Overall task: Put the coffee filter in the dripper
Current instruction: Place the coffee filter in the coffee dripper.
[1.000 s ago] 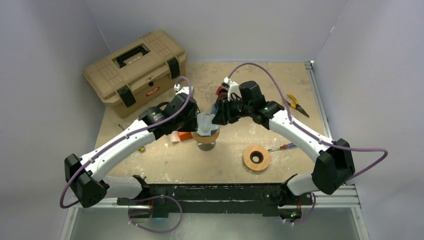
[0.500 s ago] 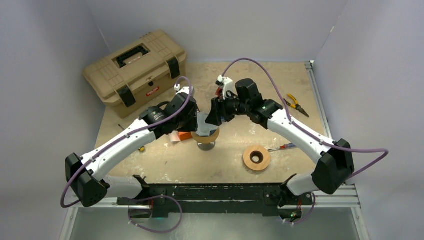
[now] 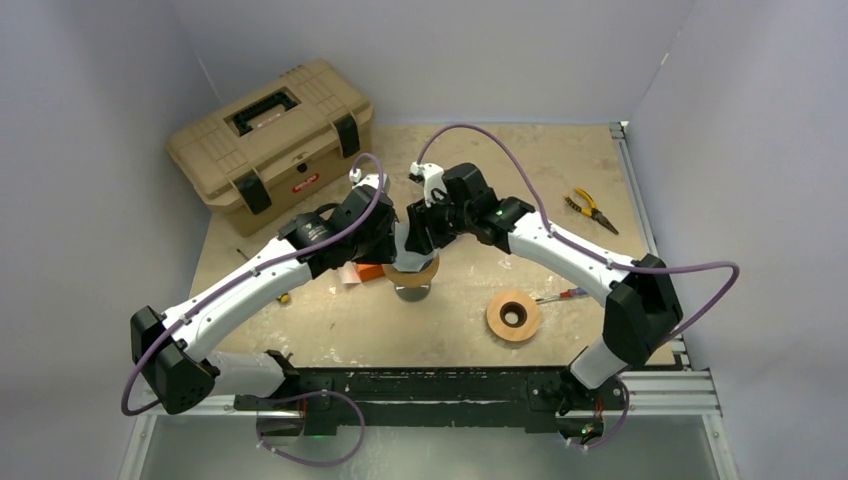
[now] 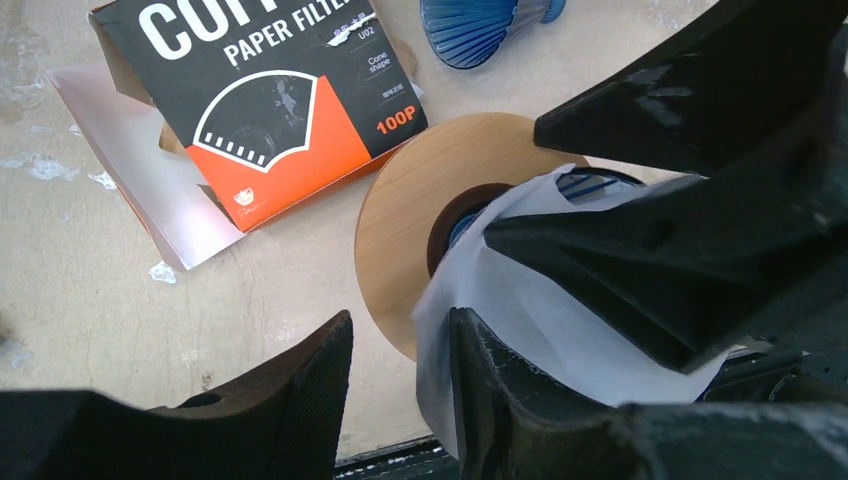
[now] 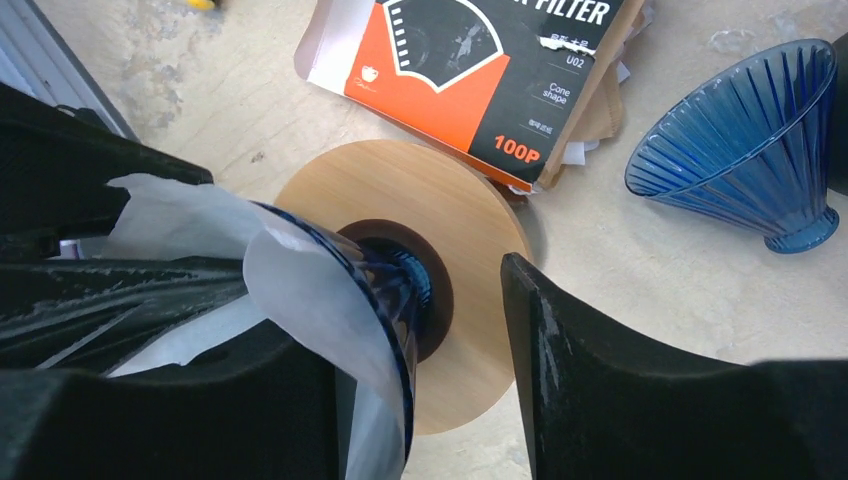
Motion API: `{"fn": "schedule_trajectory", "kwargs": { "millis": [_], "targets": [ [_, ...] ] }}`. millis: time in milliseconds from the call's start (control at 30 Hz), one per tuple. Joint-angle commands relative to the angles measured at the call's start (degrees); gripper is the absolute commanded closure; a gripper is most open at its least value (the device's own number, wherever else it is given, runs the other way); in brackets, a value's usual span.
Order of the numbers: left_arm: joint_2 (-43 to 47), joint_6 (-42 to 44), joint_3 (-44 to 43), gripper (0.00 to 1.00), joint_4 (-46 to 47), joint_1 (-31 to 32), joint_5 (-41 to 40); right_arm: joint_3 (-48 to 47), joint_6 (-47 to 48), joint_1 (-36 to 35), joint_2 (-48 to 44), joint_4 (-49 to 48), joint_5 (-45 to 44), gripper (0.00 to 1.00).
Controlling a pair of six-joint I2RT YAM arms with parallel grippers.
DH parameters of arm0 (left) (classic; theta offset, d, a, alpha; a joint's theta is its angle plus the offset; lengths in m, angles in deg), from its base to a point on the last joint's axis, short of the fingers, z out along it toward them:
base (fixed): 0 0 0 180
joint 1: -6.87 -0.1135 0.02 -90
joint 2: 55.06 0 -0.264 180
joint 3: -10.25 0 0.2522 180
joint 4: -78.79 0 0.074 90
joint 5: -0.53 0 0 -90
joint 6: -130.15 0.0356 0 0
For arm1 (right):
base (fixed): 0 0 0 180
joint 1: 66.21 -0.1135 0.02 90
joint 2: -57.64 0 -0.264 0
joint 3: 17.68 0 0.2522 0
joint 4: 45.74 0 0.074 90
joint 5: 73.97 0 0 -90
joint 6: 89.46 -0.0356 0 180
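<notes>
The blue glass dripper (image 5: 397, 290) stands on a round wooden base (image 4: 410, 200), which also shows in the top view (image 3: 411, 270). The white paper filter (image 4: 540, 320) sits in the dripper's mouth, and its edge (image 5: 300, 280) curls over the rim. My left gripper (image 4: 400, 335) is open, and the filter's edge lies against one finger (image 4: 490, 390). My right gripper (image 5: 410, 330) is open and straddles the dripper's rim, with one finger (image 5: 190, 400) inside on the paper and the other (image 5: 620, 380) outside. Both grippers meet over the dripper in the top view.
The black and orange filter box (image 4: 270, 110) lies just left of the dripper. A second blue dripper (image 5: 740, 150) lies on its side beside it. A tan toolbox (image 3: 270, 130) is at the back left. A spare wooden ring (image 3: 513, 315), a screwdriver (image 3: 560, 296) and pliers (image 3: 590, 208) are on the right.
My right arm has swung left and brought its gripper onto the dripper and filter. The left arm has stayed still.
</notes>
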Motion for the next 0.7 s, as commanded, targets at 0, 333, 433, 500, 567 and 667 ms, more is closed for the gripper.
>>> {"fn": "schedule_trajectory", "kwargs": {
  "millis": [0, 333, 433, 500, 567, 667],
  "targets": [
    [0.3, -0.3, -0.6, 0.61, 0.6, -0.3, 0.0, -2.3, 1.3, -0.4, 0.8, 0.0, -2.5, 0.48],
    [0.1, -0.3, -0.6, 0.61, 0.5, -0.4, 0.1, -2.1, 0.5, -0.7, 1.8, 0.5, -3.8, 0.68],
    [0.2, -0.4, -0.5, 0.61, 0.6, -0.3, 0.2, -2.1, 0.6, -0.7, 1.6, 0.8, -4.0, 0.68],
    [0.2, -0.4, -0.5, 0.61, 0.5, -0.3, 0.3, -2.3, 0.6, -0.7, 1.1, 1.1, -4.0, 0.65],
    [0.3, -0.5, -0.5, 0.61, 0.6, -0.3, 0.3, -2.6, 0.4, -0.7, 0.4, 1.5, -4.3, 0.55],
    [0.4, -0.3, -0.7, 0.61, 0.6, -0.3, 0.3, -3.3, -0.9, -0.7, -1.6, 3.3, -2.9, 0.41]
  ]
}}
